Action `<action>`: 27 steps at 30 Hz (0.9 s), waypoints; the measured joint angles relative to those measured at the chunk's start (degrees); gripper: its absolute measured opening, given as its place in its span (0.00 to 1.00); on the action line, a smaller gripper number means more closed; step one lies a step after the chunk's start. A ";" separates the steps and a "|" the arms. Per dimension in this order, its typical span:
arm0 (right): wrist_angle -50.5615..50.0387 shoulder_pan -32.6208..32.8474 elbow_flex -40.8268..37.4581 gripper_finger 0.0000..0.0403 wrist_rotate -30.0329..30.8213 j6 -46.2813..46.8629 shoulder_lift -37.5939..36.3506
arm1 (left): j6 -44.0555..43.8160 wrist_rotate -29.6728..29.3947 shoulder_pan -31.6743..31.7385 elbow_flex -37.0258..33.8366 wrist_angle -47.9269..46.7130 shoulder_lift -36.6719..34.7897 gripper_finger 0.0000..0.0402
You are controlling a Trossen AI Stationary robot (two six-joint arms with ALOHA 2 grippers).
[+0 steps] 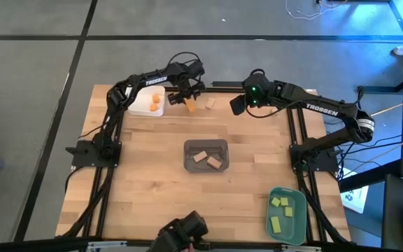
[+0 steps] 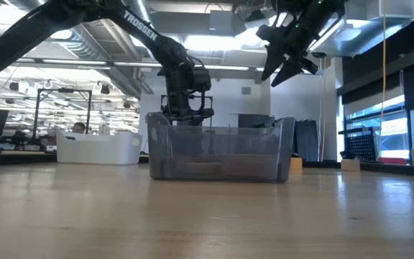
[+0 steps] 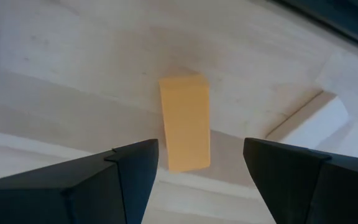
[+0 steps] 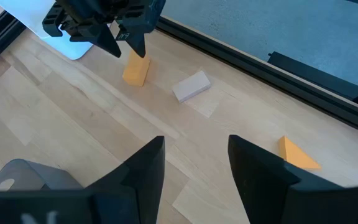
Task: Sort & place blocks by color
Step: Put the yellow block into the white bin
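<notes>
One orange block [image 3: 184, 122] lies flat near the surface's twelve o'clock edge, straight ahead between the left gripper's [image 1: 185, 92] wide-open, empty jaws, while the right gripper [image 1: 238, 104], jaws open and empty, waits farther off.

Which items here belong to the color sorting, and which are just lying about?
Job: orange block under the open left gripper; tan block; orange wedge; white tray, grey tray, teal tray; right gripper.
Bystanders: table frame rails; cables.
</notes>
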 joint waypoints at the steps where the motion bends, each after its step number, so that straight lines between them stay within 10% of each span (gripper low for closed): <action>1: 0.00 0.00 0.00 0.44 0.00 0.06 0.00 | -0.02 0.22 -0.01 0.00 -0.02 0.00 0.57; 27: -0.02 0.00 0.00 0.44 0.00 -0.12 0.00 | -6.52 5.20 0.89 -12.34 15.51 -0.17 0.57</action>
